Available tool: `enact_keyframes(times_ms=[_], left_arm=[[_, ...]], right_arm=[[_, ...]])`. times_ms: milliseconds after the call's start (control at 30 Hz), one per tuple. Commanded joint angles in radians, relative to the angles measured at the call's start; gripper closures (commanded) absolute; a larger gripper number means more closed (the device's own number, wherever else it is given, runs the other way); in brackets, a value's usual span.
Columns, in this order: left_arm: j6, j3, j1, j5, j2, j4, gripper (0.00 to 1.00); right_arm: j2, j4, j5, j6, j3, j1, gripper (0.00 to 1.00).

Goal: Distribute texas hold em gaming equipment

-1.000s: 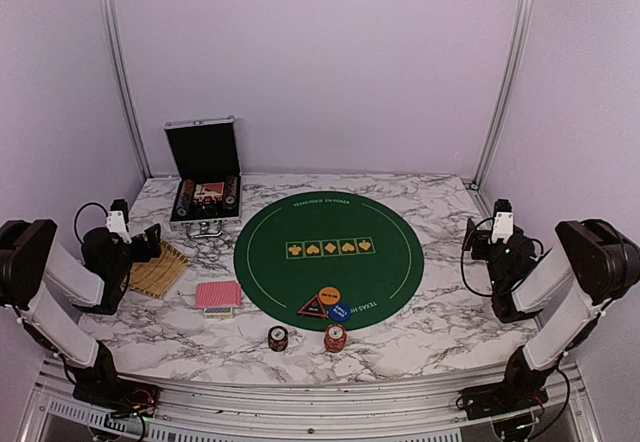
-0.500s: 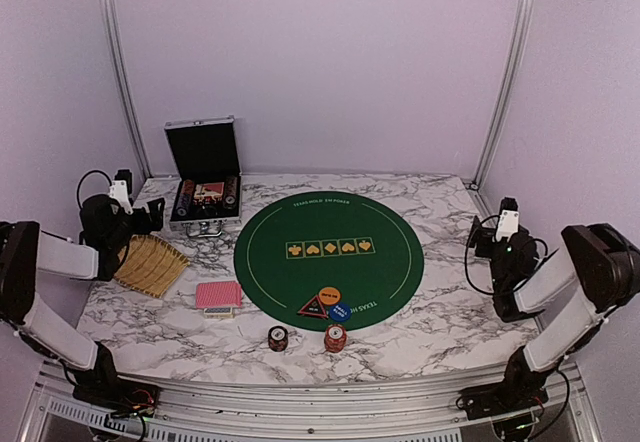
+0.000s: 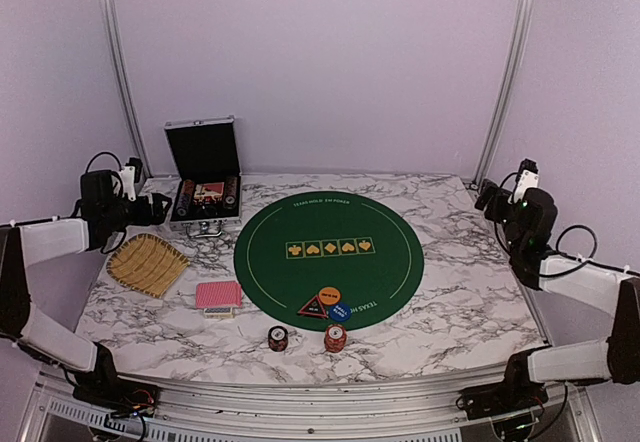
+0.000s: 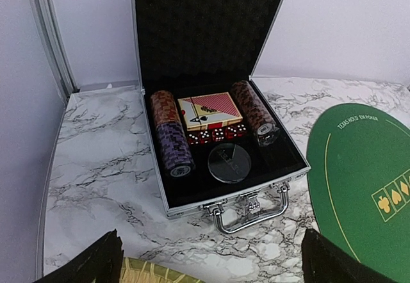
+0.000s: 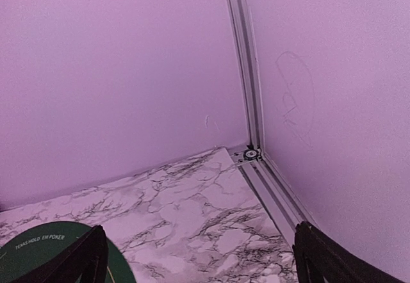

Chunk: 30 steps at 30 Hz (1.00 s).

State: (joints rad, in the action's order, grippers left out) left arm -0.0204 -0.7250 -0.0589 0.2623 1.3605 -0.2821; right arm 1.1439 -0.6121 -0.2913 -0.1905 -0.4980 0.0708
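A red-backed card deck (image 3: 218, 296) lies left of the green mat (image 3: 328, 252). Two small chip stacks (image 3: 278, 338) (image 3: 335, 338) stand near the front edge. An orange disc (image 3: 329, 296), a blue disc (image 3: 340, 312) and a dark triangular marker (image 3: 313, 308) sit on the mat's near edge. My left gripper (image 3: 152, 210) is open and empty, pointed at the open silver case (image 4: 218, 104), which holds chip rows (image 4: 171, 132), a card deck (image 4: 209, 110) and dice (image 4: 214, 134). My right gripper (image 3: 487, 197) is open and empty, facing the back right corner.
A yellow straw tray (image 3: 147, 264) lies at the left, just under my left gripper (image 4: 211, 267). The case's chrome handle (image 4: 251, 209) points toward me. Metal frame posts and purple walls close the back; the right wrist view shows the corner rail (image 5: 269, 180) and the mat's edge (image 5: 38, 251).
My left arm rose off the straw tray and swung back toward the case. My right arm lifted and moved toward the back right corner. The objects on the table stayed put.
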Motion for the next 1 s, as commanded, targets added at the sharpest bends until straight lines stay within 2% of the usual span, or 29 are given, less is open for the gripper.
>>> enact_keyframes(times_ms=[0,67,100,167,267,400,600,800,967], left_arm=[[-0.123,-0.078,-0.004,0.029,-0.058,0.299,0.01],[-0.164,-0.102,-0.004,0.027,-0.081,0.391,0.01],[-0.182,-0.115,-0.004,0.027,-0.094,0.429,0.01],[-0.209,-0.133,-0.003,0.029,-0.117,0.496,0.01],[-0.232,-0.156,-0.004,0.042,-0.141,0.581,0.01],[-0.259,-0.192,-0.002,0.087,-0.159,0.674,0.01],[-0.322,-0.224,0.004,0.116,-0.160,0.782,0.01],[-0.320,-0.255,0.011,0.114,-0.144,0.794,0.01],[-0.309,-0.294,0.020,0.124,-0.128,0.794,0.01]], right_arm=[[-0.024,0.309,0.254,-0.176,-0.109,0.005,0.01],[-0.001,0.369,0.403,-0.158,-0.159,0.019,0.01],[0.012,0.419,0.426,-0.140,-0.190,0.047,0.01],[0.043,0.549,0.401,-0.092,-0.274,0.135,0.02],[0.074,0.655,0.332,-0.064,-0.328,0.289,0.05],[0.131,0.720,0.247,-0.066,-0.356,0.503,0.08],[0.328,0.846,0.256,-0.038,-0.466,0.724,0.19],[0.543,0.996,0.280,-0.002,-0.661,0.831,0.32],[0.666,1.093,0.304,0.001,-0.800,0.891,0.36]])
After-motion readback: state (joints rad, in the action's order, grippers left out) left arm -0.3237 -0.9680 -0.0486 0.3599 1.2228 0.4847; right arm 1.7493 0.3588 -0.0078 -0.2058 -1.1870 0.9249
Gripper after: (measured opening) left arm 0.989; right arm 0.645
